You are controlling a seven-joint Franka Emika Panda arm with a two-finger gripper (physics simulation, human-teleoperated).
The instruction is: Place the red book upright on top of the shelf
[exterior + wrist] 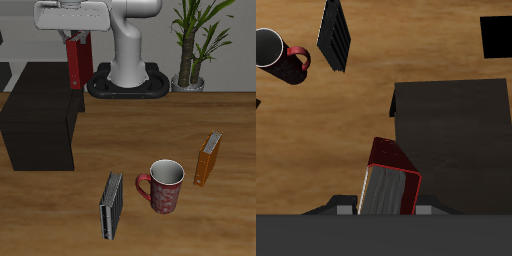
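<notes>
My gripper (77,42) is shut on the red book (78,63), a dark-red hardcover with pale page edges. It hangs upright from the fingers, over the back part of the right edge of the shelf (40,125), a low black-brown cabinet with a flat top. In the wrist view the red book (390,189) fills the space between the fingers, and the shelf (456,130) lies below and beside it. Nothing rests on the shelf's top.
A red mug (163,186) stands near the table's front edge. A grey-black book (111,205) stands beside it, and an orange book (208,158) stands farther off. A potted plant (192,45) stands at the back beside the robot's base (130,75).
</notes>
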